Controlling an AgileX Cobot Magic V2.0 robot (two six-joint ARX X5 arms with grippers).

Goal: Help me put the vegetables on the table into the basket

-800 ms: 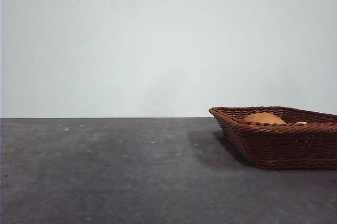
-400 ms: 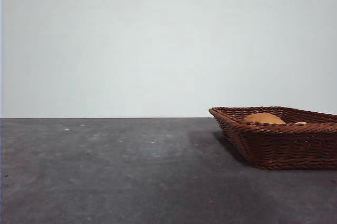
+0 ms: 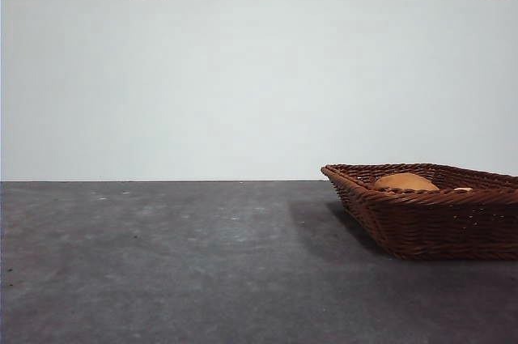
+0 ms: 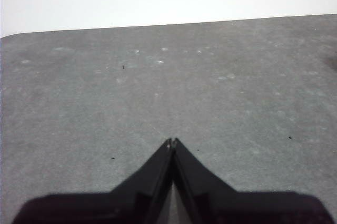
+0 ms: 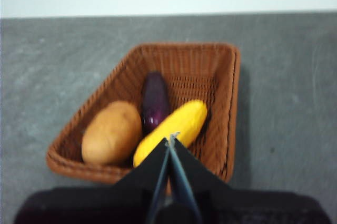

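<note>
Table (image 3: 162, 263) | front: potato (image 3: 405, 181) | right wrist: eggplant (image 5: 155, 100), yellow vegetable (image 5: 171, 130), basket (image 5: 221, 103)

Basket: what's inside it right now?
The right wrist view shows three vegetables in the basket: a potato, a purple eggplant and a yellow one lying side by side. The right claw covers the yellow one's near end. From the front only the potato's top and a sliver of the yellow one show.

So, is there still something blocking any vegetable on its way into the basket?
Nothing visible does. The potato, eggplant and yellow vegetable already lie inside the basket. The right gripper is in front of them, shut and empty.
</note>
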